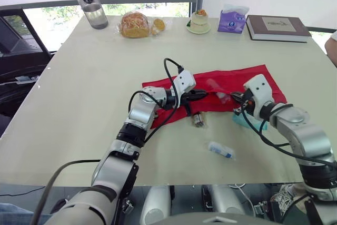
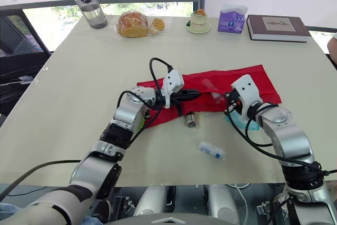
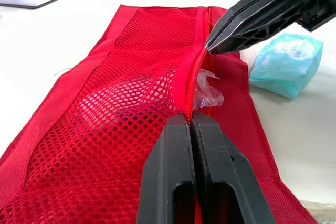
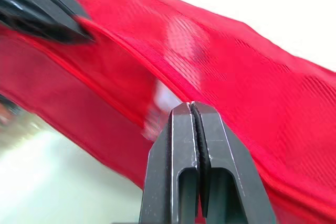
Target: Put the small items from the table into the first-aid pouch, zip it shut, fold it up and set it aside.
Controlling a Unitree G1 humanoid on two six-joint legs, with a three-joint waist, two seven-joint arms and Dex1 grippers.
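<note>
The red first-aid pouch [image 1: 231, 80] lies unfolded across the table's middle, mesh side [image 3: 121, 108] up. My left gripper [image 1: 205, 94] is shut on the edge of its opening [image 3: 190, 106]. My right gripper [image 1: 235, 97] faces it from the right, shut on the same red edge [image 4: 173, 85] a little further along. A clear-wrapped item [image 3: 207, 95] pokes out of the opening between them. A teal packet [image 1: 246, 122] lies under my right wrist. In front of the pouch lie a small brown item [image 1: 198, 119] and a clear tube with a blue end [image 1: 220, 150].
Along the far edge stand a water bottle [image 1: 90, 3], bagged bread [image 1: 134, 25], a small cake on a plate [image 1: 199, 22], a purple tissue pack [image 1: 233, 19] and a book [image 1: 276, 27]. A person's arm [image 1: 333, 46] shows at the right edge.
</note>
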